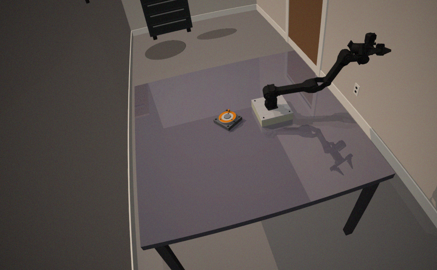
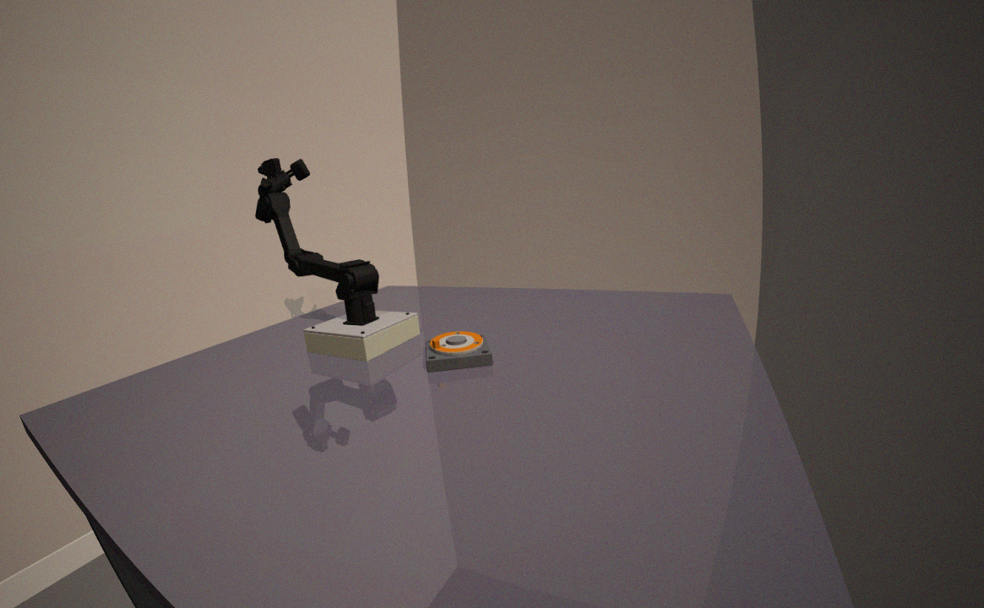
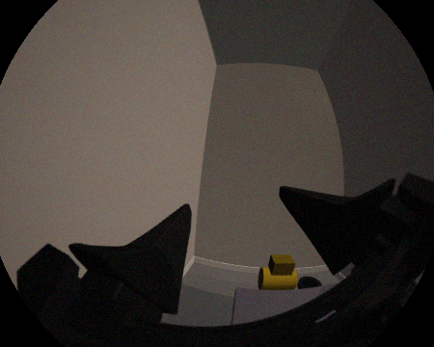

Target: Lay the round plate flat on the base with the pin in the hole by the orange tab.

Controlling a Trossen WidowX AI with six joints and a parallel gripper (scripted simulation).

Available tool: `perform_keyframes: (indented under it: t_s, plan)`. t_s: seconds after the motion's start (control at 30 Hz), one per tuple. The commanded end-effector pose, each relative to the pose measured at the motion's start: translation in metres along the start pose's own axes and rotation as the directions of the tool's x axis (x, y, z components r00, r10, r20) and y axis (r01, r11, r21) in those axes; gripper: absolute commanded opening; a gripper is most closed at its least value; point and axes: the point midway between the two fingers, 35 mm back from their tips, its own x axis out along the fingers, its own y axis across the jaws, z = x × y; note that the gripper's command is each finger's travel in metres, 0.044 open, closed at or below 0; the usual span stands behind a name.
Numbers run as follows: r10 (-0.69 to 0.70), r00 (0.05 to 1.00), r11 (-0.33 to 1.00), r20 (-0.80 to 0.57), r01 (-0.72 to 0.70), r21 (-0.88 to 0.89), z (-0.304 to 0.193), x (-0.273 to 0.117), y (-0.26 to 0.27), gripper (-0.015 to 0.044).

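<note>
The round plate (image 1: 220, 117) (image 2: 472, 347), an orange ring with a pale middle, sits around the grey post (image 1: 227, 116) (image 2: 455, 339) on the dark square base (image 1: 229, 128) (image 2: 459, 363). Its orange tab (image 1: 228, 110) (image 2: 435, 344) stands up at the far edge in the top view and at the left in the exterior view. Several small dark dots show on the plate; the pin cannot be made out, and any tilt is too small to judge. My gripper (image 1: 386, 50) (image 3: 236, 200) is open and empty, high up and far from the plate, facing away from it.
The arm stands on a pale box (image 1: 277, 119) (image 2: 336, 346) beside the base, on the purple-grey table (image 1: 196, 174) (image 2: 593, 453). A wall runs along the arm's side. The wrist view shows a yellow object (image 3: 278, 279) beyond a table edge.
</note>
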Motion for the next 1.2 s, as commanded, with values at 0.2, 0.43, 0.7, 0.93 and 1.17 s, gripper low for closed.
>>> perform_keyframes:
  t_s: [0.2,0.43,0.7,0.93,1.17]
  plan:
    - [-0.128,0.977,0.991,0.168,0.121,0.051,0.087,-0.003,-0.094,0.0216]
    - [-0.285,0.887,0.957,0.363,0.245,0.153,0.165,-0.032,-0.207,0.0032]
    - [-0.57,0.688,0.817,0.449,0.529,0.228,0.212,-0.097,-0.364,0.0]
    - [-0.809,0.434,0.564,0.396,0.764,0.315,0.211,-0.18,-0.498,0.0]
    - [-0.963,0.129,0.221,0.235,0.878,0.424,0.169,-0.284,-0.61,0.0]
